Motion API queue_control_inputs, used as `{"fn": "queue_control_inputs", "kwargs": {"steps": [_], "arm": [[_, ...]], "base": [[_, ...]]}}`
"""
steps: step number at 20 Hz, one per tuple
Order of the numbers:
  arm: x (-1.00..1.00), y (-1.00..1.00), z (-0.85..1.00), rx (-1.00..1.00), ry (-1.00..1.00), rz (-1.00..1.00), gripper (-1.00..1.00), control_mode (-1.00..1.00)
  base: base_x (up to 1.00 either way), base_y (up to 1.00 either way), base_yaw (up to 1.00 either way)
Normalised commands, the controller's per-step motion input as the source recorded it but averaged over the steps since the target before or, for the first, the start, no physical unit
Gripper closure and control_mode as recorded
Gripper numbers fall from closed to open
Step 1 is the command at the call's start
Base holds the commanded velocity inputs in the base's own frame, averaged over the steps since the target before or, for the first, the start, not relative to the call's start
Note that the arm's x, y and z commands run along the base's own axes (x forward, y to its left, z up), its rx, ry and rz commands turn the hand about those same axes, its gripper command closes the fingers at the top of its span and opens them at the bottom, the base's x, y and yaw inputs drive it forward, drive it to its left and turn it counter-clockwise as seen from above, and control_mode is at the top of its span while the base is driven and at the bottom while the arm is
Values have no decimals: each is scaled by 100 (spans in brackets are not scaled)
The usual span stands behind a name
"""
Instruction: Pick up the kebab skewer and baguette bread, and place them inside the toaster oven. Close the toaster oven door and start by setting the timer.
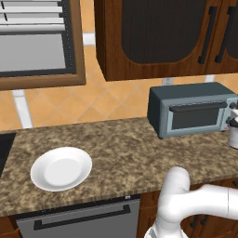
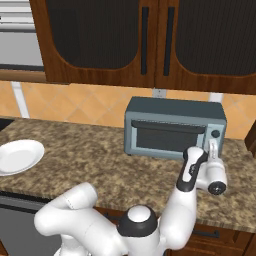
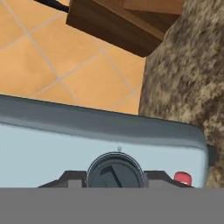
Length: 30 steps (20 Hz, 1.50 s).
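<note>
My jaws [image 2: 212, 146] are up at the right end of the toaster oven [image 2: 172, 125], open about a knob's width, one finger on each side of the timer knob [image 3: 115, 172]; whether they truly grip it I cannot tell. Looking along my hand, that round dark knob sits dead centre on the pale control panel, with a small red button [image 3: 183, 177] just beside it.

The toaster oven door [image 1: 195, 116] stands closed, its bar handle [image 1: 197, 107] along the top edge of the dark glass. The white plate [image 1: 61, 168] at the left of the desk [image 1: 135, 148] lies bare, well apart from the oven. I see no kebab skewer or baguette bread anywhere on the desk, so I judge both are inside behind the glass, though the window is too dark to confirm it.

So loading and closing look done. What remains, as I read it, is the last step: turning the knob to set the timer.
</note>
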Motion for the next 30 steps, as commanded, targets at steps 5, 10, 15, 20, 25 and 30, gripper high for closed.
{"fn": "queue_control_inputs", "kwargs": {"steps": [5, 10, 15, 20, 25, 30], "arm": [[4, 0, 8, 38, 0, -6, 100, -100], [9, 0, 0, 39, 0, 0, 100, -100], [8, 1, 0, 36, -2, 0, 100, -100], [10, 0, 0, 35, 0, 0, 100, -100], [15, 0, 0, 33, 0, -3, 100, -100], [16, 0, 0, 36, 0, -6, 100, -100]], "base": [[0, 0, 0], [0, 0, 0], [0, 0, 0], [0, 0, 0], [0, 0, 0], [0, 0, 0]]}}
